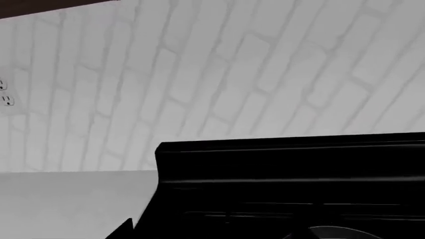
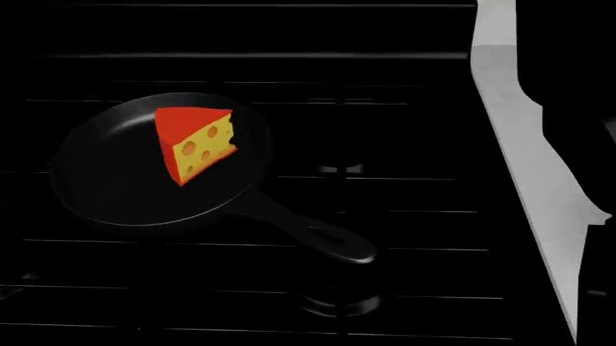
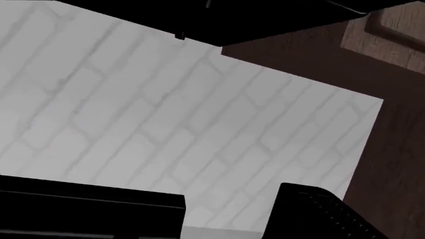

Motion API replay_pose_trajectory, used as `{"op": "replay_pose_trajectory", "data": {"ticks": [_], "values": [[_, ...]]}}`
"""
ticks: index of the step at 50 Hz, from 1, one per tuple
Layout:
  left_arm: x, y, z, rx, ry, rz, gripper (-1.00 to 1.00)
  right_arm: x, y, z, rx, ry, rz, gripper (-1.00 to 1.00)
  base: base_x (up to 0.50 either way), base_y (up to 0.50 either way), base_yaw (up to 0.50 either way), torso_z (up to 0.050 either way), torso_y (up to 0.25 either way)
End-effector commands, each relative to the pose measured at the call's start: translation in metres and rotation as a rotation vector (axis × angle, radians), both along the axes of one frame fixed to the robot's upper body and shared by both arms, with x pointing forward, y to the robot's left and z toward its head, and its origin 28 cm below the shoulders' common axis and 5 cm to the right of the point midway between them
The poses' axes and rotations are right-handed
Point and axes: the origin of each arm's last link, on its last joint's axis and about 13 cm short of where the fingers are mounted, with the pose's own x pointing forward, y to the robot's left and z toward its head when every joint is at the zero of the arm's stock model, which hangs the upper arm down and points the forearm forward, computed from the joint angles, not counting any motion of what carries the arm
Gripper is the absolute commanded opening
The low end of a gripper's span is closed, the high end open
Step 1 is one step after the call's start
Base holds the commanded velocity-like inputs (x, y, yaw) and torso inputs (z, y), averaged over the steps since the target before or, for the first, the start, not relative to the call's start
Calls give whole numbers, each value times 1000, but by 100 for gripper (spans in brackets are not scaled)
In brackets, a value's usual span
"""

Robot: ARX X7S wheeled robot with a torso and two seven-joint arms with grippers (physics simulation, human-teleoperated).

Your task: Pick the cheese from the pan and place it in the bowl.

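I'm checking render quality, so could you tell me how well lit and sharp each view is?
Head view: very dark, black pan barely separates from the stove; only the cheese is bright and crisp. Left wrist view: evenly lit grey brick wall, soft, no glare. Right wrist view: similar flat light, dark silhouettes without detail.

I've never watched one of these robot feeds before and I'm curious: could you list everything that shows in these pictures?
Cartoon-like cheese wedge: one, yellow holed sides with a red-orange top, lying inside the pan.
Round matte black cast-iron pan: one, black, on the stove, its short handle pointing toward the view's lower right.
Stove top with grates: one, black, under the pan.
Countertop strip: one, light grey, beside the stove on the right.
Brick-pattern wall: one, white, behind the stove.
Wall sockets: two, white, on that wall.
Wooden cabinet: one, dark brown, next to the wall.
Bowl: none in view.
Robot's grippers: neither can be made out.
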Motion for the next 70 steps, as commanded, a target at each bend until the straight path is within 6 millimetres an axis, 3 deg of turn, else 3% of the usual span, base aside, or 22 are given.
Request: {"op": "replay_pose_trajectory", "data": {"ticks": [1, 18, 25, 27, 53, 70], "values": [[-3, -3, -6, -36, -5, -24, 100, 0, 1, -1, 6, 6, 28, 100, 340, 0, 0, 0, 0], [-3, -5, -4, -35, -6, -29, 100, 0, 3, -5, -17, 16, 61, 100, 328, 0, 0, 0, 1], [-4, -3, -6, -47, -19, -33, 100, -4, 6, -3, -31, 3, 77, 100, 0, 0, 0, 0, 0], [-9, -1, -3, -75, -92, -79, 100, -3, 7, -2, -29, 1, 80, 100, 0, 0, 0, 0, 0], [-10, 8, -4, -75, -114, -29, 100, -1, 16, -3, -57, -1, 117, 100, 0, 0, 0, 0, 0], [-8, 10, -7, -84, -106, -40, 100, -1, 20, -2, -81, 7, 126, 100, -1, 0, 0, 0, -177]]}}
